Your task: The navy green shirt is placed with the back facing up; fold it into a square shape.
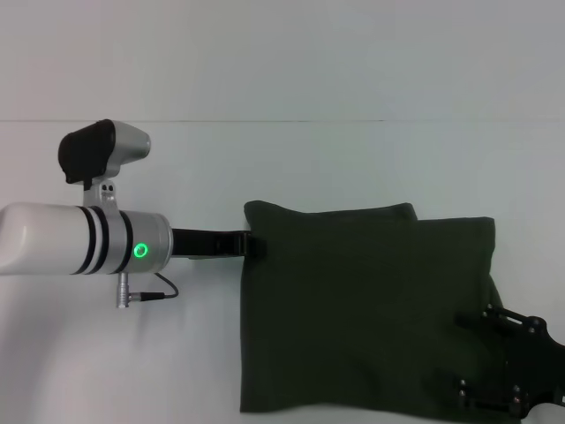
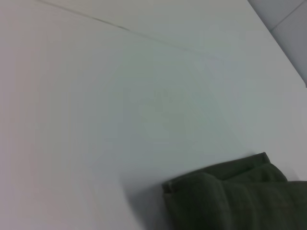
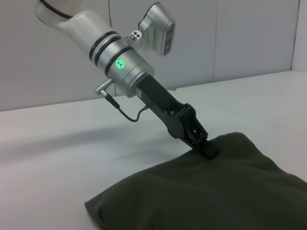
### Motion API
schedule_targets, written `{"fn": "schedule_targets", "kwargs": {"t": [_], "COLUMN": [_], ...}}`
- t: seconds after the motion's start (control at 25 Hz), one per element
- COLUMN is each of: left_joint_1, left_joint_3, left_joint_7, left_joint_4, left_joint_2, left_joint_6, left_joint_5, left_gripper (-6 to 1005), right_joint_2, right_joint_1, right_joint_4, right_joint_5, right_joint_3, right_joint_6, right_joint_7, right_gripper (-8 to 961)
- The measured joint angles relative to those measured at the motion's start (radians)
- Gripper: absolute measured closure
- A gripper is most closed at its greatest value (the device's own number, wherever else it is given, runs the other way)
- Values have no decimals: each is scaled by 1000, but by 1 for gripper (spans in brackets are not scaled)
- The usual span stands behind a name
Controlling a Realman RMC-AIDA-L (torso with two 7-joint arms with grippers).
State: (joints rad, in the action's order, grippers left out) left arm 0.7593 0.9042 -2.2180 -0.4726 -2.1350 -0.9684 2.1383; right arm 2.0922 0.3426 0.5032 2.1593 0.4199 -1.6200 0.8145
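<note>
The light is soft and even, and the white table (image 1: 265,71) looks bright with a faint green tint. The dark shirt (image 1: 362,318) shows almost no folds in the head view because it is so dark. The left arm (image 3: 124,67) drops a pale, fuzzy shadow on the table in the right wrist view. The left wrist view is blurry all over, with a soft shadow beside the shirt's edge. A small green light (image 1: 139,251) glows on the left arm.
</note>
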Motion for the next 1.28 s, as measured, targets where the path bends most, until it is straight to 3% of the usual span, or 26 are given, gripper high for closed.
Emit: {"fn": "schedule_targets", "kwargs": {"t": [0.24,0.48,0.6,1.08,1.28], "left_joint_1": [-1,-9,-10,-7,-37], "left_joint_3": [-8,-10,-10,-3,-10], "left_joint_7": [1,2,3,6,7], "left_joint_4": [26,24,19,18,-30], "left_joint_2": [51,116,127,125,97], "left_joint_6": [-1,19,37,96,104], "left_joint_5": [-3,-8,-7,0,-7], "left_gripper": [927,911,903,871,858], "right_joint_2": [1,3,4,3,3], "right_joint_1": [2,9,13,19,24], "right_joint_4": [0,0,-1,-11,-11], "right_joint_5": [-2,-3,-3,-3,-2], "right_joint_3": [-3,-3,-3,-4,-4], "right_joint_6": [-1,-7,-7,-7,-5], "right_joint_7": [0,0,1,2,2], "right_gripper": [88,88,88,89,89]}}
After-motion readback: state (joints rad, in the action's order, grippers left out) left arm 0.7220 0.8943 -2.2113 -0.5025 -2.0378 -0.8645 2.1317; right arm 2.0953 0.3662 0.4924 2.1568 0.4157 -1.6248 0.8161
